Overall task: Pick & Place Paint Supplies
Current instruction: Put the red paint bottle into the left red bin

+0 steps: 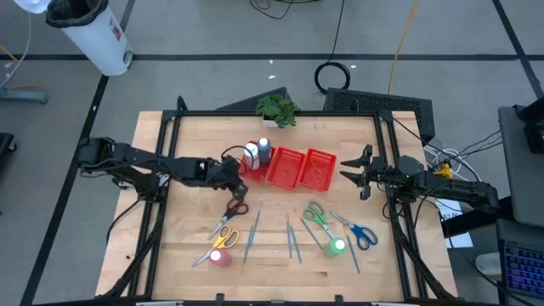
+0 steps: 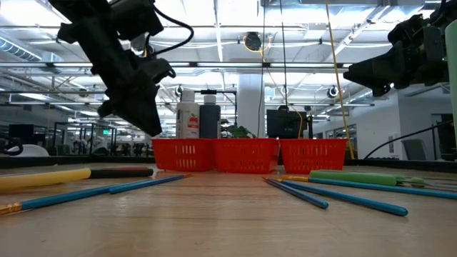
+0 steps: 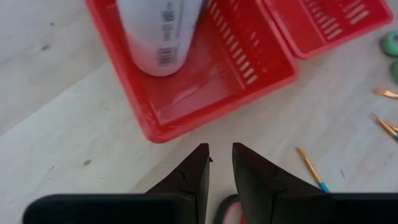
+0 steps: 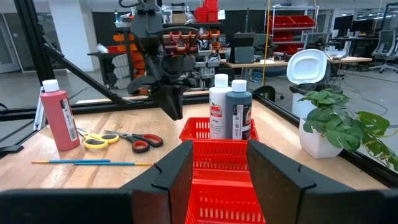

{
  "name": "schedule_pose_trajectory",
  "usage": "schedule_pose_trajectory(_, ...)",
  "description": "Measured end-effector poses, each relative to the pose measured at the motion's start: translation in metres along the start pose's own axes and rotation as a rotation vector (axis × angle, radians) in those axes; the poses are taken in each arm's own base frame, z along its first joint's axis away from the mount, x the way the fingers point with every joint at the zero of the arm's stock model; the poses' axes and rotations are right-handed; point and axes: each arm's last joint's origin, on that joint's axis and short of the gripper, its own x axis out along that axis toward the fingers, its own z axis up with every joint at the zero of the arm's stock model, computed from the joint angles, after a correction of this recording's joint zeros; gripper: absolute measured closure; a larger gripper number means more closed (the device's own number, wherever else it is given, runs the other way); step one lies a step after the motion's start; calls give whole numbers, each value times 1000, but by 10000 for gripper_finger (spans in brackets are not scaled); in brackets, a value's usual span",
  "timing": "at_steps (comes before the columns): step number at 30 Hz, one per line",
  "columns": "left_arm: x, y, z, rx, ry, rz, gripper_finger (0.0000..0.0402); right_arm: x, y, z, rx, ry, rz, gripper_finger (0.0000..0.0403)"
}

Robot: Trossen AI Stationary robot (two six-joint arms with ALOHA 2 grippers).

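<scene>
A white bottle (image 1: 252, 155) and a dark bottle (image 1: 263, 151) stand upright in the left compartment of the red tray (image 1: 316, 177). My left gripper (image 3: 221, 155) hangs slanting down just outside that compartment's near left corner, with a narrow empty gap between its fingers. On the near table, red-handled scissors (image 1: 237, 208), yellow-handled scissors (image 1: 223, 236), green-handled scissors (image 1: 316, 212), blue-handled scissors (image 1: 364, 235) and thin brushes (image 1: 252, 234) lie flat. A pink bottle (image 1: 221, 257) and a green bottle (image 1: 336, 247) stand there upright. My right gripper (image 4: 221, 171) waits open and level at the table's right.
A small potted plant (image 1: 276, 109) stands at the far edge behind the tray. The tray's middle and right compartments hold nothing. A dark frame runs around the table's edges. Bare wood lies left of the tray and along the far side.
</scene>
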Motion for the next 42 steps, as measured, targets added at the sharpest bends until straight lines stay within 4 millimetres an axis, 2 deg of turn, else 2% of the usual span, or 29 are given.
schedule_pose_trajectory(3,-2,-2,-2,17,-1,-6,325,0,0,0,0,0,0,261)
schedule_pose_trajectory(7,-20,-11,-2,71,-90,-40,325,0,0,0,0,0,0,261)
schedule_pose_trajectory(16,-68,-36,-19,410,-322,-109,325,0,0,0,0,0,0,261)
schedule_pose_trajectory(22,-103,-61,-31,518,-438,-389,325,0,0,0,0,0,0,261)
schedule_pose_trajectory(26,-139,-82,-34,471,-638,-639,325,0,0,0,0,0,0,261)
schedule_pose_trajectory(28,-152,-93,-41,503,-701,-777,325,0,0,0,0,-1,0,261)
schedule_pose_trajectory(31,-151,-110,-57,587,-713,-911,325,0,0,0,0,0,0,261)
schedule_pose_trajectory(33,-146,-117,-67,649,-713,-919,323,0,0,0,0,0,0,261)
schedule_pose_trajectory(37,-159,-134,-75,758,-672,-918,290,0,0,0,0,-2,0,261)
schedule_pose_trajectory(39,-170,-142,-77,814,-624,-901,256,0,0,0,0,-1,0,261)
schedule_pose_trajectory(42,-184,-153,-79,932,-524,-784,193,0,0,0,0,0,0,261)
